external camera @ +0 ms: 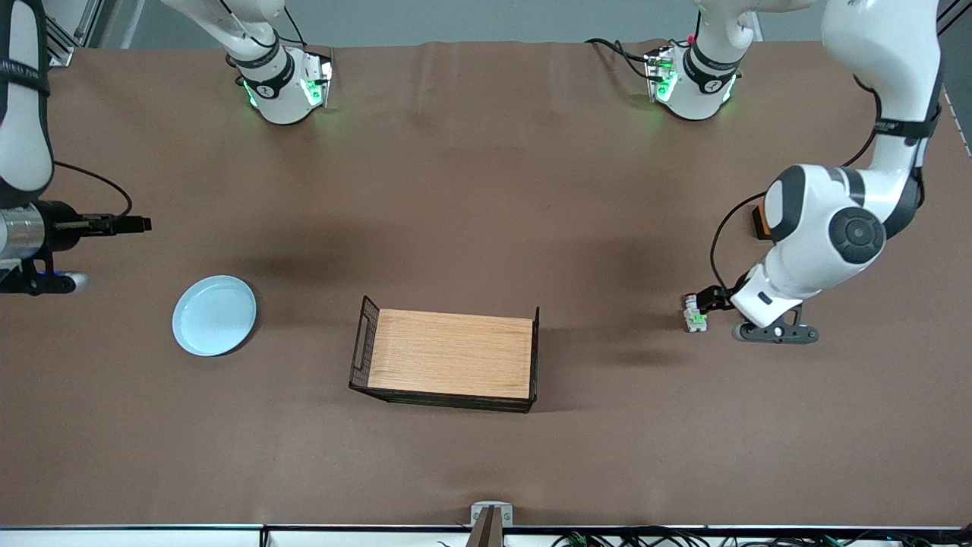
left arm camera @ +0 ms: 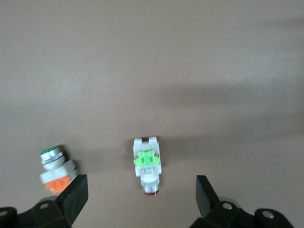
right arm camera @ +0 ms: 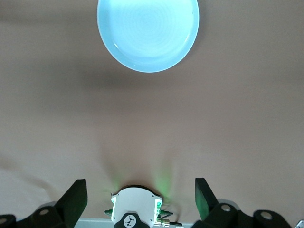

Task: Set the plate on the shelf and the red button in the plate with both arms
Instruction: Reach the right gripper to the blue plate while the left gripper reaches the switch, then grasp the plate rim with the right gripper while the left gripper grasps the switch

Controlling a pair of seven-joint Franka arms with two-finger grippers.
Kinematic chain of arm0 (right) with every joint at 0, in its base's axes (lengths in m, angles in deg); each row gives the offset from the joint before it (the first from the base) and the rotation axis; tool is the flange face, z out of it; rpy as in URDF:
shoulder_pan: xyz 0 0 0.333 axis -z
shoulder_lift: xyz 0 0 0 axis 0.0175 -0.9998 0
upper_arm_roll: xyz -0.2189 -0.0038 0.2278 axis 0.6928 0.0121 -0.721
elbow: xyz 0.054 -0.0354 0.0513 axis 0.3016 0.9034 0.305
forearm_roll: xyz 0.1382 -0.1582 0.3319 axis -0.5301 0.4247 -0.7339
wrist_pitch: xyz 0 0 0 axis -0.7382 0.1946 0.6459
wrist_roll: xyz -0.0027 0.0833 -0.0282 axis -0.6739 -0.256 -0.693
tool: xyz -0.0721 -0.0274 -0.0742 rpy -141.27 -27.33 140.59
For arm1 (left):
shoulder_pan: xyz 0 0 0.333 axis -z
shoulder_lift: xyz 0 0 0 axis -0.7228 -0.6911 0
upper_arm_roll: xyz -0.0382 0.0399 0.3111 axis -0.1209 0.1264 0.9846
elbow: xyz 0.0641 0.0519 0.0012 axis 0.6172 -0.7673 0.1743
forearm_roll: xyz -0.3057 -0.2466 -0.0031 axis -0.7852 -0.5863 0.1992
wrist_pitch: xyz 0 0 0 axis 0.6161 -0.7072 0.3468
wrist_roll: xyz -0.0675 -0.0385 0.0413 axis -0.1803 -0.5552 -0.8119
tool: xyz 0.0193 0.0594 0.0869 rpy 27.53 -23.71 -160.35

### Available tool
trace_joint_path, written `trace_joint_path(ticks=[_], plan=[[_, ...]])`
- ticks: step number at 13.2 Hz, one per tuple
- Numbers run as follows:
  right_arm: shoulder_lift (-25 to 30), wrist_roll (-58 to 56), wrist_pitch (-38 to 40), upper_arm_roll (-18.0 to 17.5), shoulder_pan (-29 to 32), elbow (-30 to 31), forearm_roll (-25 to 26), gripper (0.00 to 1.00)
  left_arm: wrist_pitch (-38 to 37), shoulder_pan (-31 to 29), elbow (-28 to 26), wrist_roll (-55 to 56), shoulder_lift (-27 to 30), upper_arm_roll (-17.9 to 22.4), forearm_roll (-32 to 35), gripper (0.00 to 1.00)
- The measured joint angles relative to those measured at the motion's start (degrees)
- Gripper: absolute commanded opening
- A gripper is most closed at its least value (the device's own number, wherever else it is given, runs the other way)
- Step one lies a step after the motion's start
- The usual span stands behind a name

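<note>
- Brown cloth covered the table, with both arm bases along its twelve o'clock edge in the front view.
- A wooden tray with black wire ends sat near the middle of the table.
- The pale blue plate lay flat at about nine o'clock from the tray, toward the right arm's end of the table, well apart from it.
- The red button, a small grey-white switch with a green block, lay at about three o'clock from the tray, toward the left arm's end.
- The left gripper hung over the red button with its fingers spread wide, not touching it.
- A similar small part with an orange block lay near the red button, partly hidden by one finger.
- The right gripper was over bare cloth near the plate, its fingers spread and holding nothing.
- An orange box showed partly beside the left arm.
</note>
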Motion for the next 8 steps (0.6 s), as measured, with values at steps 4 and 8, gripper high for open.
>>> trace_joint_path(ticks=[4, 8], plan=[[-1.64, -0.12, -1.09, 0.0, 0.42, -1.19, 0.1, 1.0, 2.2, 0.36, 0.03, 0.0, -3.67, -0.34, 0.0, 1.0], [-4.31, -0.91, -8.69, -0.31, 0.33, -1.6, 0.07, 1.0, 4.67, 0.78, -0.8, -0.13, -5.37, -0.42, 0.0, 1.0]])
